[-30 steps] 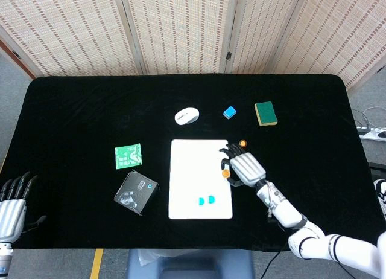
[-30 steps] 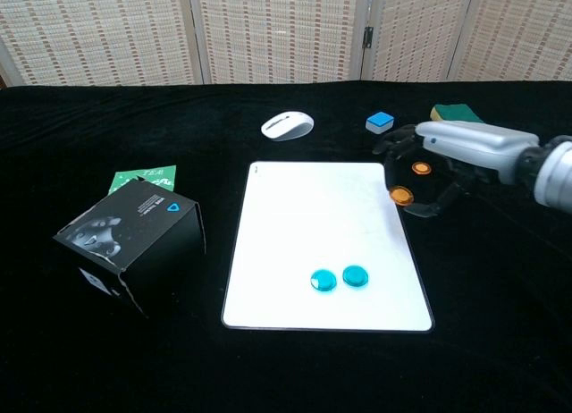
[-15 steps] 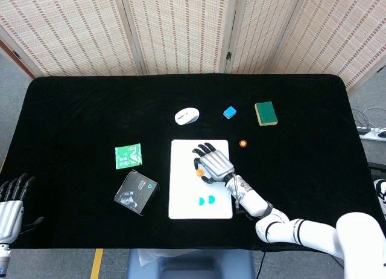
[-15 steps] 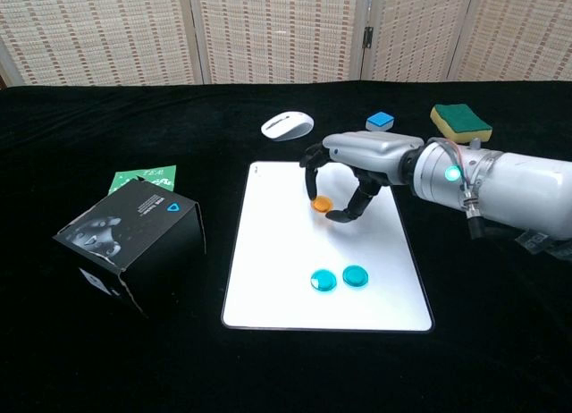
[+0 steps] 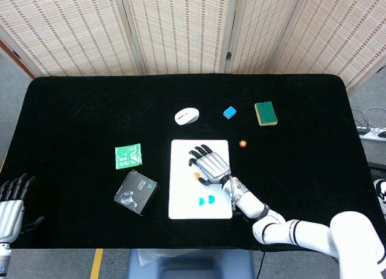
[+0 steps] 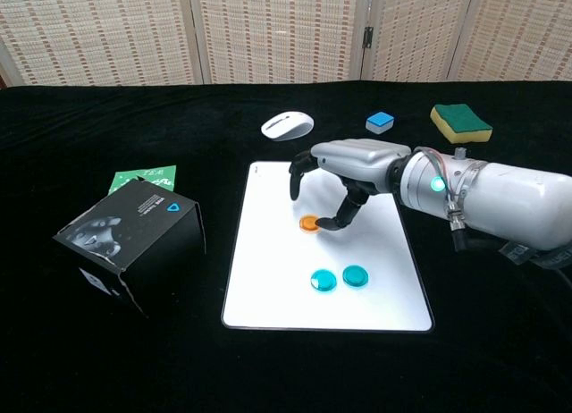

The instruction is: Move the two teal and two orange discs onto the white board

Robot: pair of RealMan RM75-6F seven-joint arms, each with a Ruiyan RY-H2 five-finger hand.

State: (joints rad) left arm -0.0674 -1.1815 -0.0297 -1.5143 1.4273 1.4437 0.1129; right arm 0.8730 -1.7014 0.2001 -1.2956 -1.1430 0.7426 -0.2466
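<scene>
The white board [image 5: 181,161] [image 6: 268,252] lies mid-table. Two teal discs [image 5: 207,200] [image 6: 339,278] sit side by side near its front edge. One orange disc [image 6: 309,223] [image 5: 196,175] lies flat on the board's middle. My right hand [image 5: 209,164] [image 6: 349,163] arches over it with fingers apart; the thumb tip is right beside the disc, the other fingers are off it. The second orange disc [image 5: 243,144] rests on the black cloth to the right of the board and is hidden by my arm in the chest view. My left hand [image 5: 11,200] hangs open over the table's front left corner.
Behind the board are a white mouse [image 5: 187,116] [image 6: 287,125], a blue block [image 5: 229,113] [image 6: 380,122] and a green-yellow sponge [image 5: 265,113] [image 6: 460,122]. Left of the board lie a green card [image 5: 128,156] [image 6: 143,176] and a black box [image 5: 136,192] [image 6: 130,239].
My right hand carried an orange disc from the cloth leftward over the board, lowered it and let go; the disc now lies on the board. The left hand stayed put.
</scene>
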